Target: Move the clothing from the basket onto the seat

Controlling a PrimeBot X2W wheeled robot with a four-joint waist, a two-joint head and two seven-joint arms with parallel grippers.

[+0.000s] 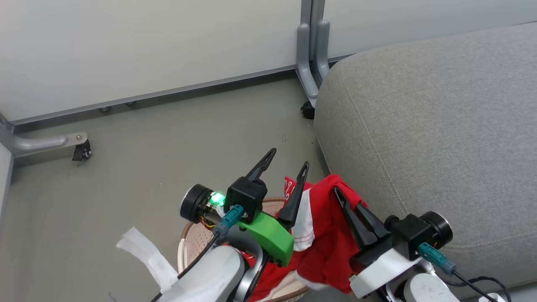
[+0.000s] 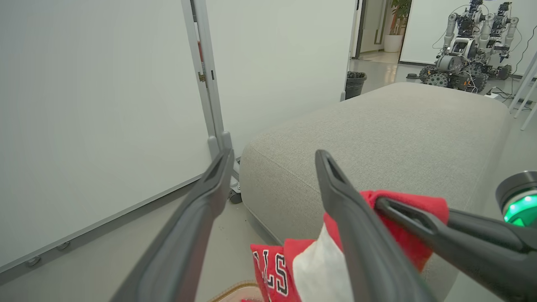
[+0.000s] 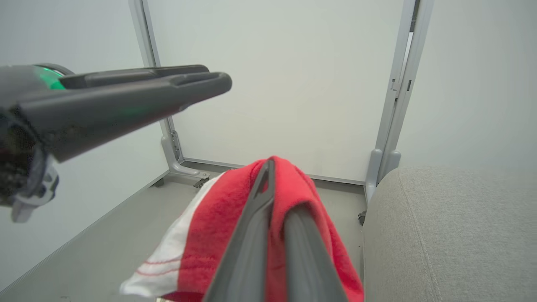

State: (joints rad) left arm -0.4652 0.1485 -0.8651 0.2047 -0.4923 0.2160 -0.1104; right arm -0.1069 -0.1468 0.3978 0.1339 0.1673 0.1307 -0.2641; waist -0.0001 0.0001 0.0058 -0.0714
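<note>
Waiting just right of the right gripper (image 1: 347, 198): grey seat cushion (image 1: 440, 126). Below the left gripper, cream basket (image 1: 191, 243). Pinched tight in the right gripper's fingers, red jersey (image 1: 323, 235), limp, light and soft, so probably best held by a bunched fold. Alongside, left gripper (image 1: 289, 157) spread and empty.

1. The left gripper (image 1: 286, 162) stands open, its two long dark fingers spread wide and pointing up and away from the body.
2. The right gripper (image 1: 346, 197) has its fingers pressed together, pinching a fold of the clothing (image 1: 325, 251) that drapes over them.
3. The left forearm (image 1: 214, 272) and right forearm (image 1: 423, 289) come up side by side, with the grippers near each other.
4. A green light (image 1: 216, 198) glows on the left wrist.
</note>
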